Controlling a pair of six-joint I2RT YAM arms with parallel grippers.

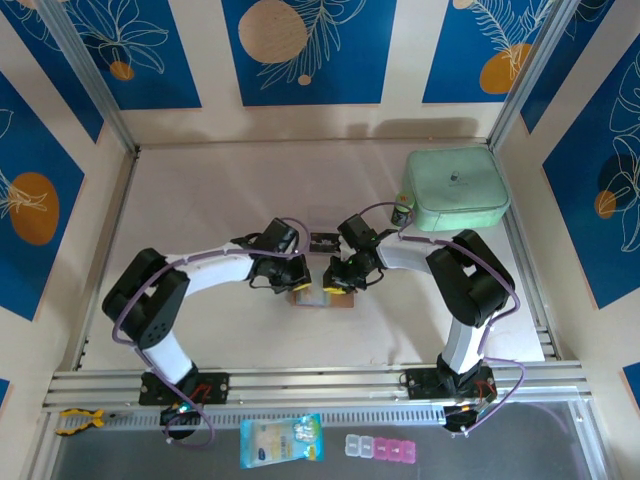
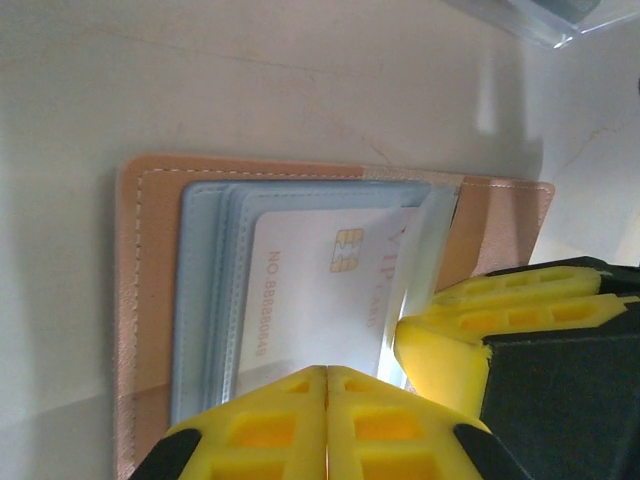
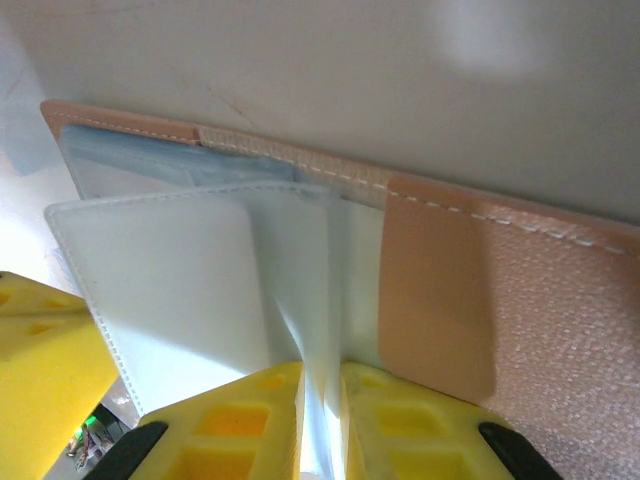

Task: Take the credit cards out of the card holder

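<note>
Card holder (image 1: 322,297) lies open mid-desk (image 1: 200,200), btw your two claws. Your left claw (image 2: 327,375) is clenched, tips at the pocket edge w/ a pale chip card (image 2: 310,290) inside. Right claw (image 3: 320,372) pinches the card holder by what looks like a clear pocket leaf.

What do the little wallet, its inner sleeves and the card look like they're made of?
Card holder: grained tan leather or imitation, stitched edge.
Card: pale, smooth, likely plastic, with a gold chip and printed lettering.
Inner sleeves: thin glossy see-through plastic; the card shows through.
</note>
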